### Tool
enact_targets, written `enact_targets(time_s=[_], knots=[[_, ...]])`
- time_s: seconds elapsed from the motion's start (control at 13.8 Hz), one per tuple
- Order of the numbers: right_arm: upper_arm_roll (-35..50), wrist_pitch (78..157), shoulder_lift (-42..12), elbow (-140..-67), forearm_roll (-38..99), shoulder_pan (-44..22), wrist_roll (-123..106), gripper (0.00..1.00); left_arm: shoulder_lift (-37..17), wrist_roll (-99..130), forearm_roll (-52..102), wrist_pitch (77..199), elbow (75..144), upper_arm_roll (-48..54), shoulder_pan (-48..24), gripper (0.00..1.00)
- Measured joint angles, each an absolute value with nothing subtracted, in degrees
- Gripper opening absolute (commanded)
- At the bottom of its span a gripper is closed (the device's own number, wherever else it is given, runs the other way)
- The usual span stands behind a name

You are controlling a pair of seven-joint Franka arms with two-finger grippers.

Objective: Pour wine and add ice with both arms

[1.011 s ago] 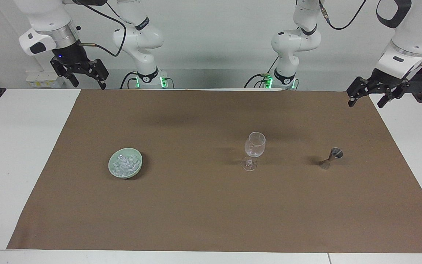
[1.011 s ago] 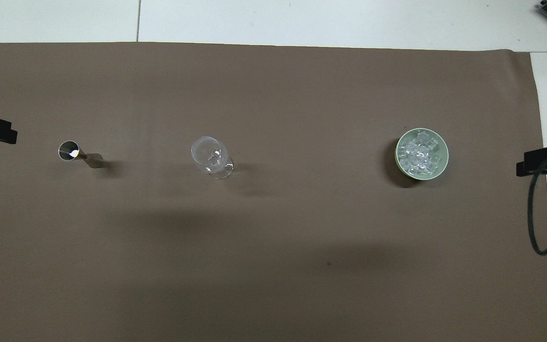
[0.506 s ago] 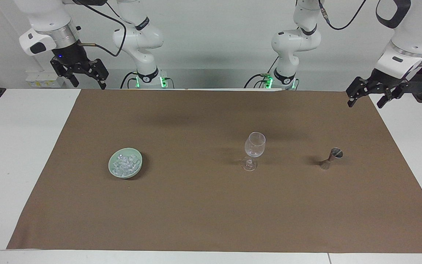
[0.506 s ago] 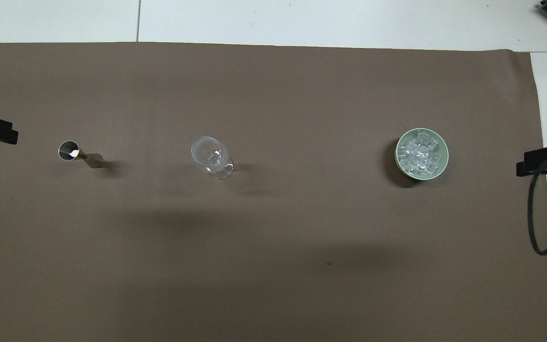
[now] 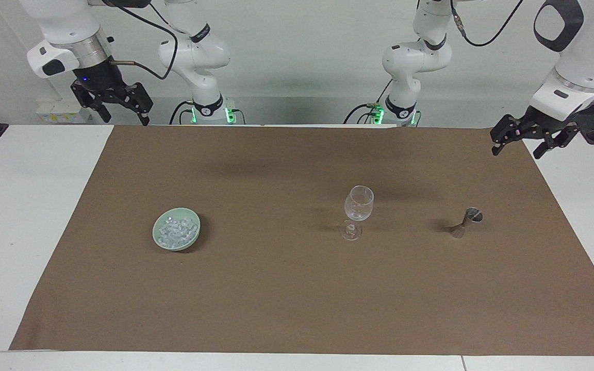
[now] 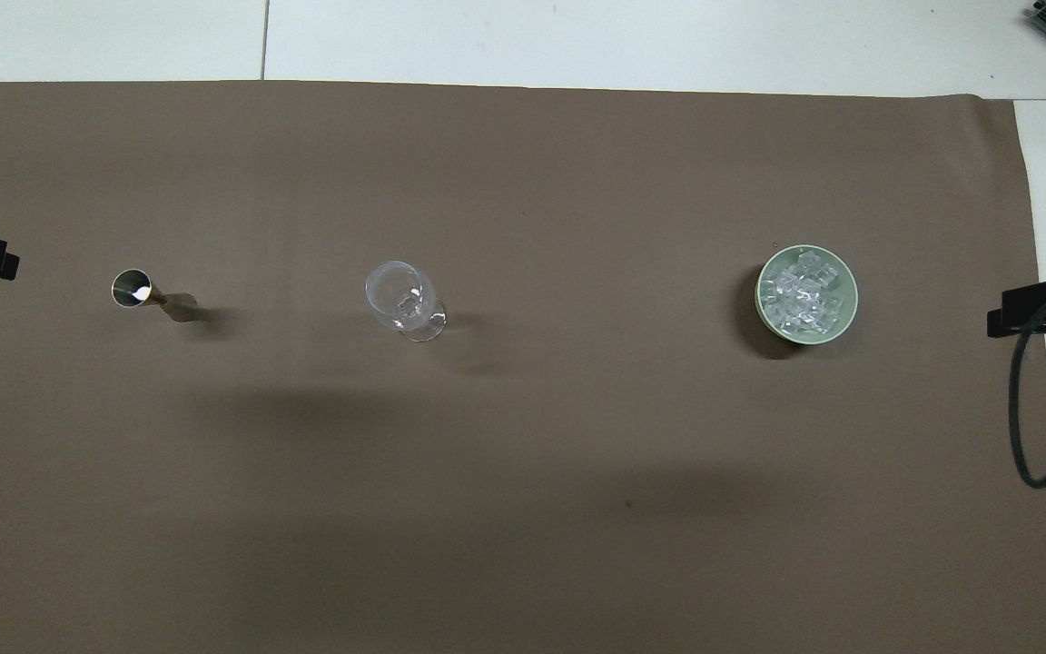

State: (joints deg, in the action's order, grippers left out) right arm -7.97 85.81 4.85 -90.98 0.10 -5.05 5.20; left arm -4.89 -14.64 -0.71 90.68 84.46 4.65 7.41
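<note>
With both end effectors spread and empty, I have yet to lower the left end effector (image 5: 518, 141) squarely around the upright jigger (image 5: 465, 222), avoiding tipping.

Ice (image 5: 175, 230) in dish (image 5: 195, 236) toward right arm's end; glass (image 5: 358, 204) between dish and jigger (image 5: 466, 221).

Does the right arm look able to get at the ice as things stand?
Probably yes. The right gripper hangs open over its own end of the table; the ice lies heaped and uncovered in the green dish, with only bare brown cloth around it.
</note>
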Motion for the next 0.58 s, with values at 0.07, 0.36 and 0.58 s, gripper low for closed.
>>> enact_targets(time_s=[0.07,0.36,0.58], knots=[[-7.96,85.81,4.85,-90.98,0.10,-5.05,5.20,1.00,-4.93,-16.84,-0.71,91.36,84.47,4.68,7.91,1.00],[-7.96,85.81,4.85,-90.98,0.10,-5.05,5.20,1.00,-5.92,-28.52,-0.70,94.59,84.69,4.66,10.21,1.00],[-7.97,85.81,4.85,-90.98,0.10,-5.05,5.20,1.00,-7.62,-38.77,1.70,96.11,84.90,4.62,13.32,1.00]])
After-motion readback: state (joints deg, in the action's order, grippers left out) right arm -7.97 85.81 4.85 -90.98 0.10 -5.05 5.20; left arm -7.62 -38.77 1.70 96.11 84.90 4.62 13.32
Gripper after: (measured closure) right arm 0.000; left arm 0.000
